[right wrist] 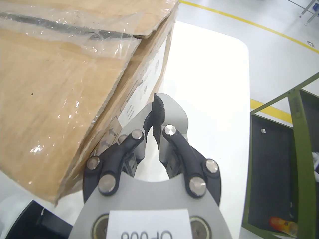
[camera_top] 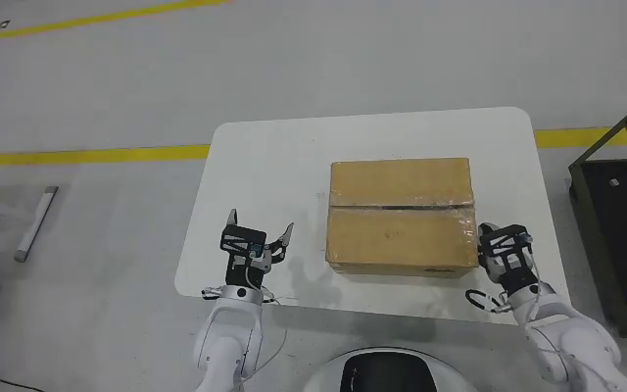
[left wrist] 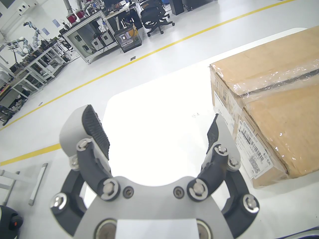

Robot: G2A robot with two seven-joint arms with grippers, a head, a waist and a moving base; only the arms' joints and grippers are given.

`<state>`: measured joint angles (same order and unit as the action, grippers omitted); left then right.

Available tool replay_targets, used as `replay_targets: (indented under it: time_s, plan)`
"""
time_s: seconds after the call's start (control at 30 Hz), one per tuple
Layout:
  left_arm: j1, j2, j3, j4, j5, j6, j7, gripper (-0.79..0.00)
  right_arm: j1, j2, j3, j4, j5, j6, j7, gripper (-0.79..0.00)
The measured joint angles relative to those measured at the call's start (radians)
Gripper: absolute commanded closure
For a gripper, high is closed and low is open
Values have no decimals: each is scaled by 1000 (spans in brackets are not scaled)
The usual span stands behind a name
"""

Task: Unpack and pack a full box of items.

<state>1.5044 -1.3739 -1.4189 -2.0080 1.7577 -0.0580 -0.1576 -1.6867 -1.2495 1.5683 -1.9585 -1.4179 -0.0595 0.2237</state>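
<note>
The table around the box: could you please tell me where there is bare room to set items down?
Widest bare patch: between the box and the table's left edge, where the open left claw is. A bare strip runs behind the box. Crowded: the narrow strip right of it, holding the shut right claw.

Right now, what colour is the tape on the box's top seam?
The tape is clear and shiny; the right wrist view shows it best.
</note>
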Motion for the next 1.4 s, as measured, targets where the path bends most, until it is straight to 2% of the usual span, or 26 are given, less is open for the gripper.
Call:
replay_targets:
  time_s: [0.43, 0.9, 1.17, 1.4]
  plan:
    - [0, 0, 0, 0, 0, 0, 0, -785, 95, -6, -31, 87, 43, 11, 9, 0]
    - [0, 0, 0, 0, 0, 0, 0, -785, 252, -2, -98, 188, 10, -145, -10, 0]
    - [1, -1, 10, -2, -18, -8, -8, -785, 174, 5, -38, 129, 22, -134, -39, 0]
    - [-31, -5, 132, -34, -24, -112, -75, -785, 63, 14, 59, 46, 23, -123, -63, 0]
